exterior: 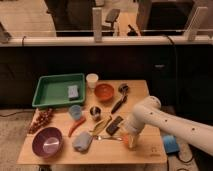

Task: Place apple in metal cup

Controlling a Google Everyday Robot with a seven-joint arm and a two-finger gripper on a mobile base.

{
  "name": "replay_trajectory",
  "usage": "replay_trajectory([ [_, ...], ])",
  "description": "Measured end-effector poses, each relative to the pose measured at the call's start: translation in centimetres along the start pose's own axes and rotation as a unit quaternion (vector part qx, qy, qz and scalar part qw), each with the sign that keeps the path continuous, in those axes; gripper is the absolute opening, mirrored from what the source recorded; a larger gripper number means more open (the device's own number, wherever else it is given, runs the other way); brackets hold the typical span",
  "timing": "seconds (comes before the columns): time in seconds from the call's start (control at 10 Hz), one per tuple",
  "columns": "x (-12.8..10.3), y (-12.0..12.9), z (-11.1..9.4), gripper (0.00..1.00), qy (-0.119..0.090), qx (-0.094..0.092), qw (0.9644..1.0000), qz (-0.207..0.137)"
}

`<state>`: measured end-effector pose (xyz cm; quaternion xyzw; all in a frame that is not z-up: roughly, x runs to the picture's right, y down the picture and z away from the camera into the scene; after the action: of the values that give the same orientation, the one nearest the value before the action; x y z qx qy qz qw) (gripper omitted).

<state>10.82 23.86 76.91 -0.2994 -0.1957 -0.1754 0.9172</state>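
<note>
The apple (131, 142), small and orange, lies near the front right edge of the wooden table (141, 95). My gripper (129, 138) hangs down right over the apple, open, with the white arm reaching in from the right. The arm's end hides part of the apple. The metal cup (95, 111), short and shiny with a dark inside, stands upright in the middle of the table, to the left of the gripper and further back.
A pale blue cup (75, 111) stands left of the metal cup. Behind are a white cup (92, 80), an orange bowl (104, 91) and a green tray (39, 92). A purple bowl (48, 141), a grey cloth (82, 142) and a black bar (114, 125) lie in front.
</note>
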Motion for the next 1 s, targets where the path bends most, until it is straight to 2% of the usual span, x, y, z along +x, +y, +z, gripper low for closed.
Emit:
replay_trajectory([
  [0.3,-0.13,0.02,-0.12,0.76,-0.001,0.001,1.0000,0.002],
  [0.7,-0.41,0.04,-0.15,0.62,-0.004,0.000,1.0000,0.006],
  [0.9,-0.51,0.08,-0.24,0.60,-0.004,0.001,1.0000,0.007],
  [1.0,-0.70,0.16,-0.60,0.54,-0.004,0.001,1.0000,0.007],
])
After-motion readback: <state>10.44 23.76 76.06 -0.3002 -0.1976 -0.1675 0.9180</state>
